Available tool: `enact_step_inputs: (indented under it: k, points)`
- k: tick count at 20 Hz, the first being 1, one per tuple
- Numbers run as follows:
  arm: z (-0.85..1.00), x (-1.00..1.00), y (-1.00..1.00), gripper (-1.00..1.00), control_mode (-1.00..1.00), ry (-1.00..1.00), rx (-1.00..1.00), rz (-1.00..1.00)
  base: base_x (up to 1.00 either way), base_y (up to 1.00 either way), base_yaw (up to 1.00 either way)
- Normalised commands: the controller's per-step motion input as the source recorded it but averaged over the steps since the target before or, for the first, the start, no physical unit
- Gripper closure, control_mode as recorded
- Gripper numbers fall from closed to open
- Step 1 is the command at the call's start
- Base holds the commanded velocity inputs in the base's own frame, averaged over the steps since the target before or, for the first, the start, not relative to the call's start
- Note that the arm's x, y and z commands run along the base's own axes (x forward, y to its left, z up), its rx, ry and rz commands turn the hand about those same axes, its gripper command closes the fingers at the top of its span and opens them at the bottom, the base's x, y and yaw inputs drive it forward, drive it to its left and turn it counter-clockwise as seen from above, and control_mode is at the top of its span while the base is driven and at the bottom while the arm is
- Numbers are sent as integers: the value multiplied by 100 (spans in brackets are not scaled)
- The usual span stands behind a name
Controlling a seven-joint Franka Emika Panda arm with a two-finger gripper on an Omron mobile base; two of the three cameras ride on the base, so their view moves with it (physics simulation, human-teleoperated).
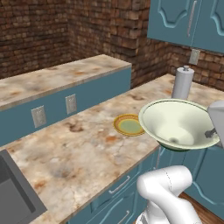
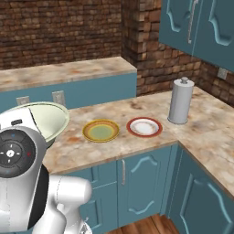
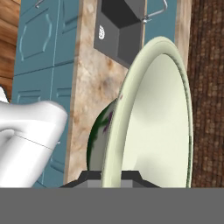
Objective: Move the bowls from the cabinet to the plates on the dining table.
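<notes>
My gripper [image 3: 112, 176] is shut on the rim of the pale yellow-green bowl [image 3: 153, 118], with one finger inside the rim and one outside. The bowl [image 1: 177, 122] hangs tilted above the front edge of the dining table [image 1: 78, 148], just right of the yellow-orange rimmed plate [image 1: 128, 125]. From the right base view the bowl [image 2: 45, 118] is to the left of that plate [image 2: 100, 131], and the red-rimmed plate [image 2: 144, 127] lies beside it. The cabinet [image 1: 183, 19] has its doors closed above the corner. The gripper [image 1: 211, 133] meets the bowl at its right side.
A grey paper-towel roll [image 2: 179, 101] stands upright behind the red-rimmed plate. A dark sink [image 1: 13, 192] is set in the counter at the far left. Two wall outlets [image 1: 38, 116] sit on the teal backsplash under a raised ledge [image 1: 57, 76]. Brick walls close the back.
</notes>
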Motion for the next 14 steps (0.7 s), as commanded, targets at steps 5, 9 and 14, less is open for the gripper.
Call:
enact_step_inputs:
  k: [5,9,14]
  points:
    - [0,14,-2,100,-100,0,0,0,7,0,0]
    - [0,18,-25,100,-100,0,0,0,0,0,0]
    - [0,11,-29,100,-100,0,0,0,0,0,0]
